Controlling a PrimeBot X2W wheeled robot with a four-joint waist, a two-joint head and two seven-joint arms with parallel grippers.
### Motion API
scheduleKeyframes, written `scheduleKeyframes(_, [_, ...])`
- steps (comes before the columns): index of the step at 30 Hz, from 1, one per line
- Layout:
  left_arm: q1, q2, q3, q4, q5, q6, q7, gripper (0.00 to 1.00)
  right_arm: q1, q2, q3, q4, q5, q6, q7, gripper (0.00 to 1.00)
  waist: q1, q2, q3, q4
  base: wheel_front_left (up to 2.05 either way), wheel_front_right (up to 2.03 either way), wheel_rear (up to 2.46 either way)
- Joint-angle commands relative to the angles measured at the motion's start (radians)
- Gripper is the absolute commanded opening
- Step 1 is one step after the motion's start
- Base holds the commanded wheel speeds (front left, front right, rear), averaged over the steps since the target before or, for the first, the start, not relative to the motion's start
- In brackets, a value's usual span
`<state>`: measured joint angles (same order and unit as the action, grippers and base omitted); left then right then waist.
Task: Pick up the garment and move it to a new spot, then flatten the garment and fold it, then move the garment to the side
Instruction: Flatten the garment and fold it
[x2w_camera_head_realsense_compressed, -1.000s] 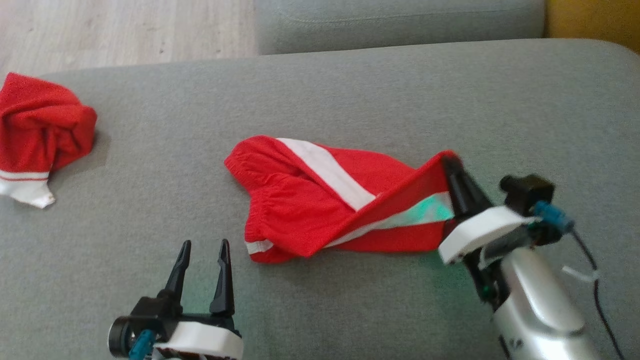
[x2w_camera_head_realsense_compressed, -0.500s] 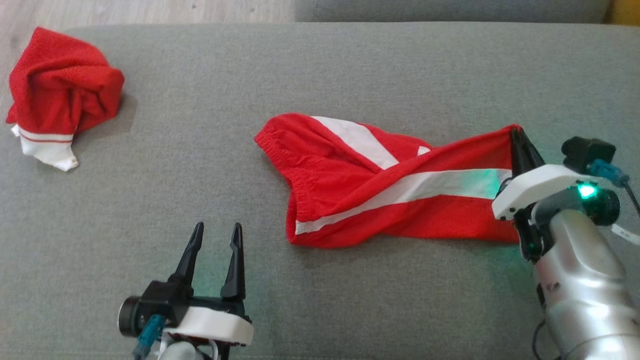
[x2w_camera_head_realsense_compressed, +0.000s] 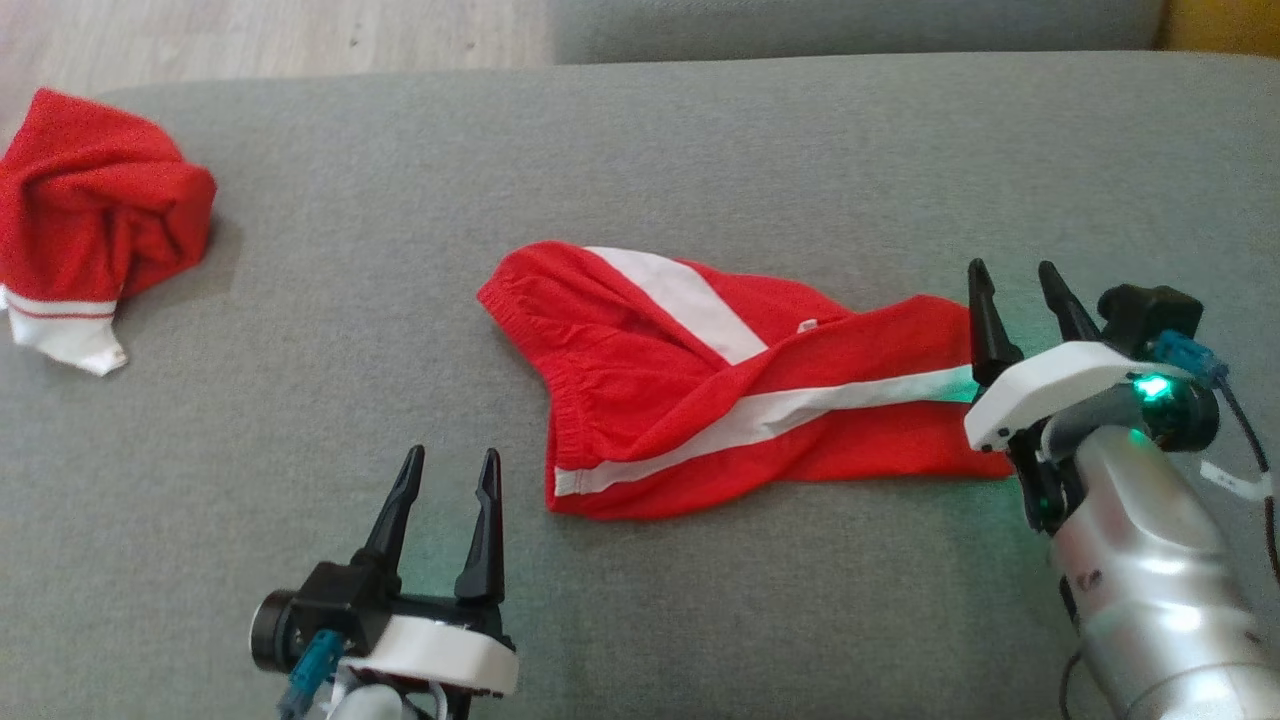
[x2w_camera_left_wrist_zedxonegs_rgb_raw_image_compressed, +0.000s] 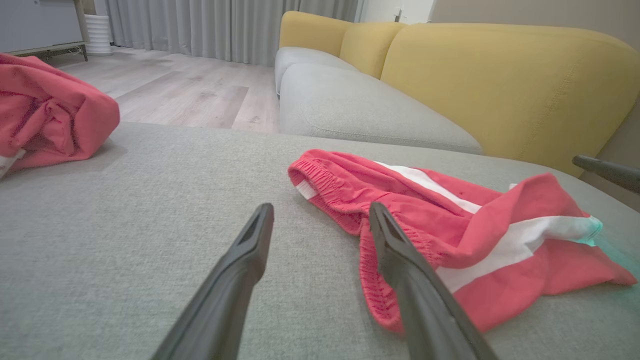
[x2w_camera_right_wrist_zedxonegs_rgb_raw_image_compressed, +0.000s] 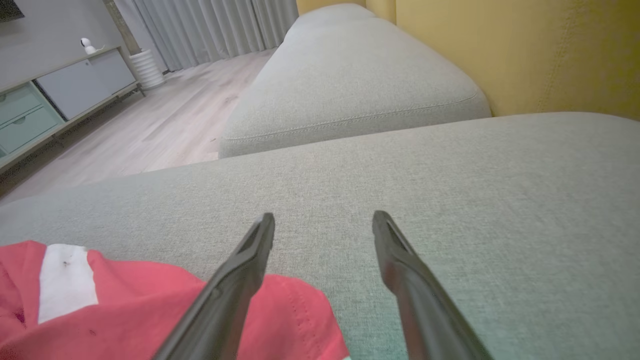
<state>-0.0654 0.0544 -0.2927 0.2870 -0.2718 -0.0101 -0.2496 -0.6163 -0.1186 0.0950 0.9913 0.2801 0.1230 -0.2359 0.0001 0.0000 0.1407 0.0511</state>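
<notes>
Head view: I am holding both pincers released, fingers spread, gripping nothing. My right pincer (x2w_camera_head_realsense_compressed: 1013, 268) is hovering at the right end of red shorts (x2w_camera_head_realsense_compressed: 690, 400) with a white stripe, lying mid-cushion on a grey sofa (x2w_camera_head_realsense_compressed: 700, 150). The crumpled red jersey (x2w_camera_head_realsense_compressed: 95, 210) is sitting at the cushion's far left edge, well apart from my left pincer (x2w_camera_head_realsense_compressed: 452, 455).

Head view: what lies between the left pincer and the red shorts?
Bare grey cushion separates left pincer from red shorts, in the head view.
</notes>
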Motion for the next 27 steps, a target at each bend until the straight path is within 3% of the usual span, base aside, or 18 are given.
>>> scheduleKeyframes(1, [-0.034, -0.002, 0.025, -0.031, 0.006, -0.002, -0.012, 1.0, 0.005, 0.002, 0.028, -0.039, 0.005, 0.008, -0.016, 1.0, -0.0001, 0.0, -0.011, -0.014, 0.0, 0.0, 0.0])
scheduleKeyframes(6, [-0.025, -0.003, 0.027, -0.042, 0.007, 0.0, -0.012, 1.0, 0.073, -0.003, 0.052, -0.136, 0.025, 0.008, -0.025, 1.0, -0.0001, 0.0, -0.035, -0.044, 0.0, 0.0, 0.0])
scheduleKeyframes(17, [0.018, -0.003, 0.035, -0.042, -0.001, 0.009, -0.012, 1.0, 0.329, 0.026, 0.036, -0.486, -0.038, 0.008, -0.026, 1.0, -0.0001, 0.0, -0.115, -0.075, 0.0, 0.0, 0.0])
scheduleKeyframes(27, [0.06, -0.003, 0.054, -0.02, -0.017, 0.025, -0.012, 1.0, 0.484, 0.063, 0.015, -0.641, -0.153, 0.008, -0.02, 1.0, -0.0001, 0.0, -0.162, -0.073, 0.0, 0.0, 0.0])
